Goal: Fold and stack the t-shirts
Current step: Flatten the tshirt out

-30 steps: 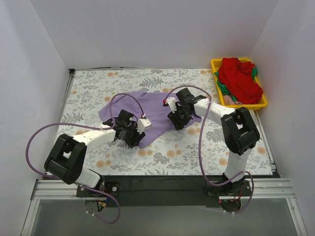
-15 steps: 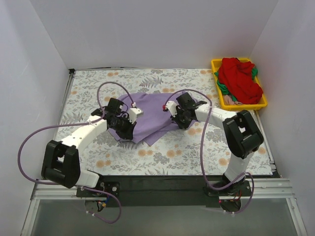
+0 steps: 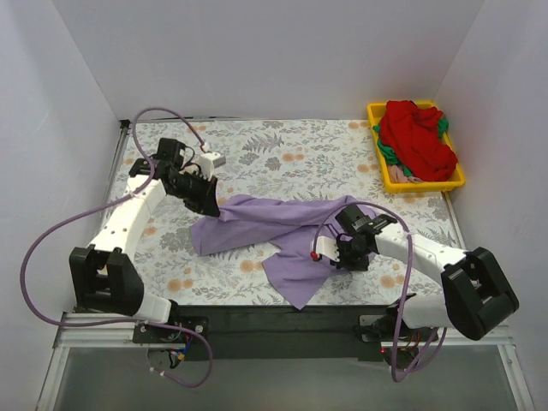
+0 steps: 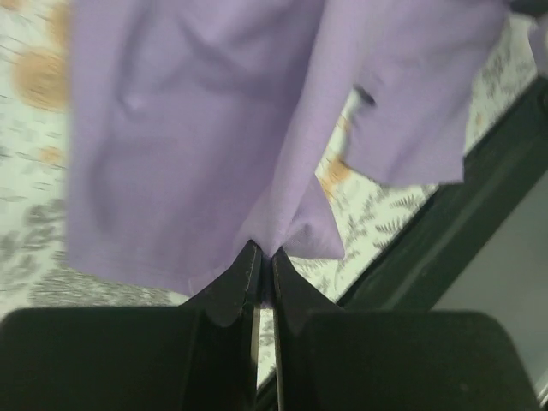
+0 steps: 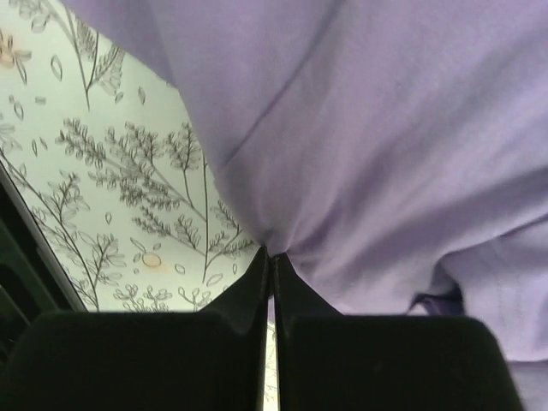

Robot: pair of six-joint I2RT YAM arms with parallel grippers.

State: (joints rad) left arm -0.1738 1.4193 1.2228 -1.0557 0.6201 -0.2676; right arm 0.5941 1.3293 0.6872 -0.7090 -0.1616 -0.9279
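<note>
A lavender-purple t-shirt hangs stretched between my two grippers across the middle of the floral cloth. My left gripper at the left is shut on the shirt's edge; its wrist view shows the purple cloth pinched at the left gripper's tip. My right gripper at the lower right is shut on another part of the shirt; the purple cloth bunches at the right gripper's tip. A corner of the shirt droops toward the table's near edge. Red and green t-shirts lie heaped in the tray.
A yellow tray stands at the back right corner, piled with clothes. The floral-patterned cloth covers the tabletop. White walls close in the left, back and right sides. A black rail runs along the near edge.
Both grippers closed on the purple shirt and pulled apart: the left moved back and left, the right moved forward and right. The shirt went from a flat heap to a stretched band.
</note>
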